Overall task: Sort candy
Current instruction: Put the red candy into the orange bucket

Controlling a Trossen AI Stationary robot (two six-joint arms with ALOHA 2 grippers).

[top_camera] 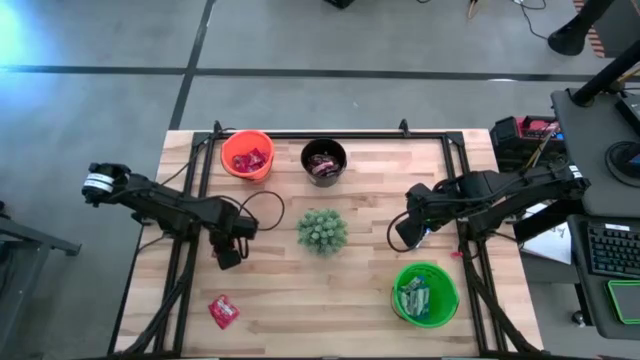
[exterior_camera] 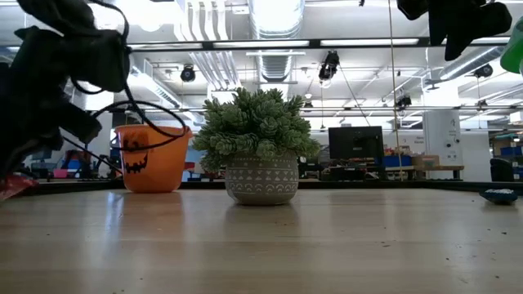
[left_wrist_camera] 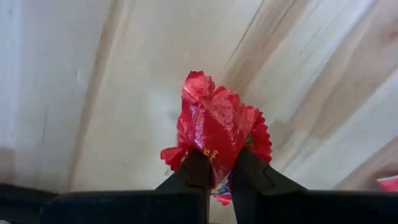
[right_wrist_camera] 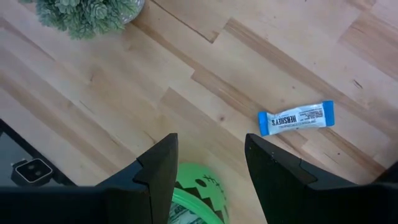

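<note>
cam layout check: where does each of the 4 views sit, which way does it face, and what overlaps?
High: overhead, straight down on the table; both arms show.
Low: table height, level across to the room; arms hang at the top corners.
Left wrist: looks past the left gripper, shut on a red candy.
Right wrist: looks past the open right gripper at a blue candy.
Shared: plant and orange bucket appear in both high and low.

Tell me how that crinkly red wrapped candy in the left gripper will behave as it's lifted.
The crinkly red wrapped candy is likely light and floppy: its thin wrapper bunches above the left gripper's shut fingers. The glossy film looks slippery, so it might slide out of the narrow pinch. It probably won't break.
</note>
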